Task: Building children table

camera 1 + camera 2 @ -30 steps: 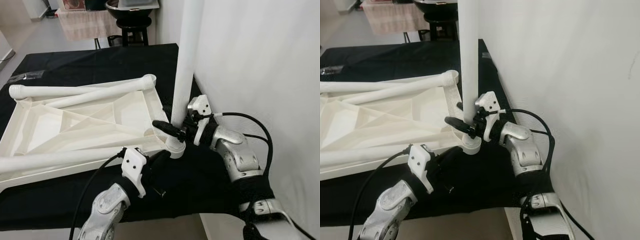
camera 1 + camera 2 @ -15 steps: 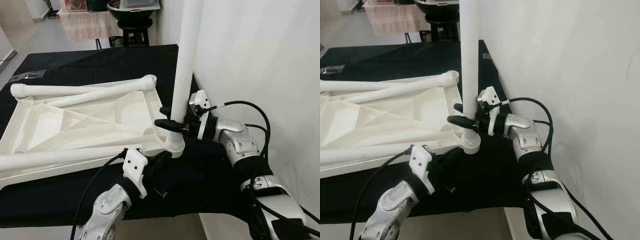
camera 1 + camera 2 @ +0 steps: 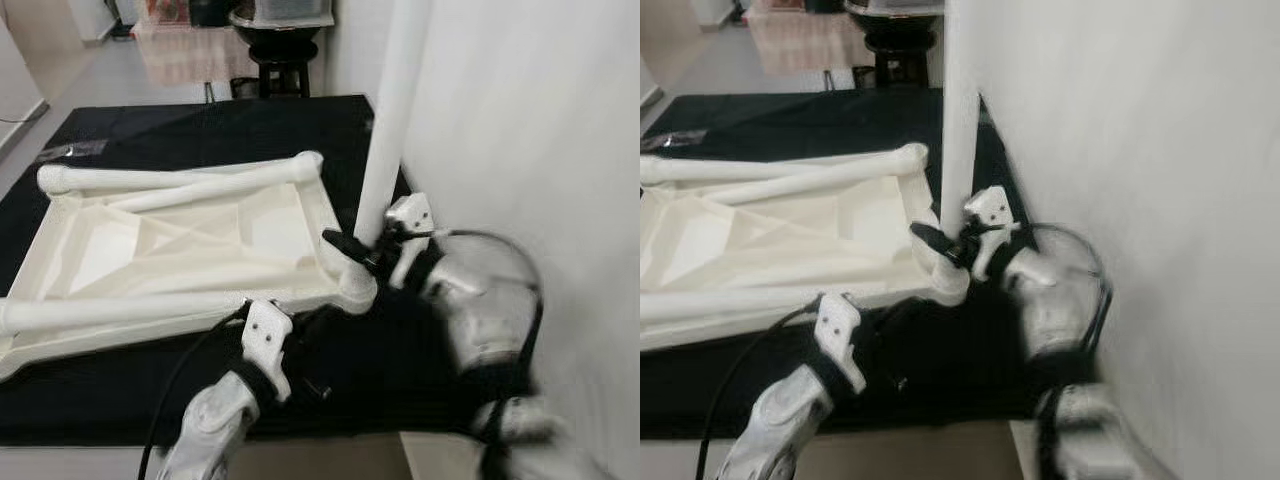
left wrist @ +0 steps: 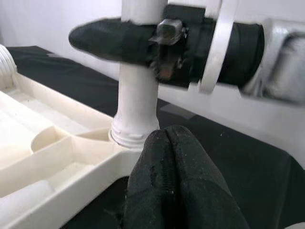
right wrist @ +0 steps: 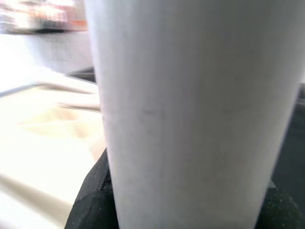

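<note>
Wall: just beside the upright leg, at the desk edge.
Leg: vertical, seated in the tabletop corner.
Right tool: pinched the leg.
Left tool: pressed together.

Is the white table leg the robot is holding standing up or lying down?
Standing up. The long white plastic leg rises straight from the corner socket of the upside-down white tabletop, with the right hand around it near its base.
</note>
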Available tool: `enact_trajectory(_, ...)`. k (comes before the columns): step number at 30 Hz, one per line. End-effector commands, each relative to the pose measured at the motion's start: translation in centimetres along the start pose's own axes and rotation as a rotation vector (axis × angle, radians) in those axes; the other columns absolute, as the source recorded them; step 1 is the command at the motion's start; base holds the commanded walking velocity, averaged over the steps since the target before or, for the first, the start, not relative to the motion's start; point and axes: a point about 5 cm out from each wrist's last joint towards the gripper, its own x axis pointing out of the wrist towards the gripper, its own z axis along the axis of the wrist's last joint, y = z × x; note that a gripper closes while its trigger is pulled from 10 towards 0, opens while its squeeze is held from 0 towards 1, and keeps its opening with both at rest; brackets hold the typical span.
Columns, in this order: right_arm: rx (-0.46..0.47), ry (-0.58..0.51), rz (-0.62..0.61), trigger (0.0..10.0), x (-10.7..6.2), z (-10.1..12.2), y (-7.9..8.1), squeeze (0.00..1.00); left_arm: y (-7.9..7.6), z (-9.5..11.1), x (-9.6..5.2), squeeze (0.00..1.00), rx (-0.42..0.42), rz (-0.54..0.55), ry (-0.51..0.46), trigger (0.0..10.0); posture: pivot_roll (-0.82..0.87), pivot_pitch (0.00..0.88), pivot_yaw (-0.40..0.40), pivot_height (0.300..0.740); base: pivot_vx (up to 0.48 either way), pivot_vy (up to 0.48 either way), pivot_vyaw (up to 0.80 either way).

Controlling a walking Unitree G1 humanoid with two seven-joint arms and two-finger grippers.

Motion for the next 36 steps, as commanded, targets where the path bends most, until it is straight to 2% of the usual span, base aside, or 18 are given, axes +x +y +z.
enact_trajectory(1,0.012,0.175,-0.086,0.0,-1.5,-3.6,-0.5,0.00,0.1,-0.1,-0.3,0.00,-0.003,-0.001,0.008,10.0,-0.01,0.093,-0.007,0.740,0.000,0.000,0.00)
enact_trajectory(3,0.005,0.193,-0.055,0.0,-0.8,-3.6,1.0,0.00,0.1,0.0,-0.3,0.00,0.000,0.000,0.008,10.0,0.00,0.086,-0.025,0.740,0.000,0.000,0.00)
enact_trajectory(9,0.038,0.208,-0.047,0.0,-0.3,-3.7,1.2,0.00,0.1,0.0,-0.3,0.00,0.005,0.007,0.007,10.0,0.01,0.090,-0.027,0.740,0.000,0.000,0.00)
enact_trajectory(10,0.026,0.212,-0.059,10.0,-0.3,-3.6,1.2,0.00,0.1,0.0,-0.3,0.00,0.006,0.007,0.006,10.0,0.01,0.090,-0.027,0.740,0.000,0.000,0.00)
enact_trajectory(11,0.047,0.200,-0.035,10.0,-0.2,-3.3,1.2,0.00,0.1,0.0,-0.3,0.00,0.005,0.007,0.006,10.0,0.00,0.088,-0.025,0.740,0.000,0.000,0.00)
enact_trajectory(12,0.049,0.174,-0.016,10.0,-0.1,-2.6,1.0,1.00,0.1,0.0,-0.3,0.00,0.002,0.006,0.007,10.0,0.00,0.089,-0.023,0.740,0.000,0.000,0.00)
enact_trajectory(14,0.050,0.154,-0.003,10.0,0.0,-2.0,1.0,1.00,0.1,0.0,-0.2,0.00,0.001,0.005,0.007,10.0,0.00,0.089,-0.023,0.740,0.000,0.000,0.00)
enact_trajectory(15,0.056,0.062,0.092,10.0,0.9,0.2,0.4,1.00,0.1,0.0,-0.1,0.00,-0.003,0.002,0.007,10.0,0.00,0.082,-0.018,0.740,0.000,0.000,0.00)
enact_trajectory(17,0.058,0.035,0.140,10.0,1.2,0.9,0.3,1.00,0.1,-0.1,-0.1,0.00,-0.004,0.001,0.008,10.0,0.00,0.081,-0.018,0.740,0.000,0.000,0.00)
enact_trajectory(18,0.051,0.005,0.198,10.0,1.5,1.8,0.0,0.52,0.1,-0.1,0.0,0.00,-0.004,0.001,0.008,10.0,0.00,0.081,-0.018,0.740,0.000,0.000,0.00)
enact_trajectory(19,0.045,-0.008,0.232,10.0,1.6,2.3,-0.2,0.52,0.1,-0.1,0.0,0.00,-0.004,0.001,0.008,10.0,0.00,0.076,-0.020,0.740,0.000,0.000,0.00)
enact_trajectory(20,0.017,-0.021,0.270,10.0,1.8,2.7,-0.6,0.00,0.1,-0.1,0.0,0.00,-0.004,0.000,0.008,10.0,0.00,0.074,-0.022,0.740,0.000,0.000,0.00)
enact_trajectory(26,-0.081,0.012,0.486,10.0,2.0,3.1,-1.4,0.00,0.1,-0.2,0.2,0.00,-0.004,0.002,0.008,10.0,0.01,0.069,-0.026,0.740,0.000,0.000,0.00)
enact_trajectory(29,-0.087,0.061,0.705,10.0,1.6,3.0,-1.2,0.00,0.2,-0.2,0.2,0.00,-0.003,0.003,0.010,10.0,0.01,0.063,-0.027,0.740,0.000,0.000,0.00)
enact_trajectory(33,-0.065,0.086,0.742,10.0,2.0,2.8,-1.4,0.00,0.2,-0.3,0.2,0.00,-0.003,0.002,0.011,10.0,0.01,0.063,-0.029,0.740,0.000,0.000,0.00)
enact_trajectory(34,-0.048,0.091,0.744,3.5,2.4,2.7,-1.6,0.00,0.1,-0.3,0.2,0.00,-0.003,0.002,0.012,10.0,0.02,0.062,-0.029,0.740,0.000,0.000,0.00)
enact_trajectory(35,-0.048,0.091,0.744,3.5,2.4,2.7,-1.6,0.00,0.1,-0.3,0.2,0.00,-0.003,0.002,0.012,10.0,0.02,0.062,-0.029,0.740,0.000,0.000,0.00)
enact_trajectory(36,-0.033,0.093,0.751,0.0,2.6,2.7,-1.7,0.00,0.1,-0.3,0.1,0.00,-0.003,0.002,0.012,10.0,0.02,0.064,-0.031,0.740,0.000,0.000,0.00)
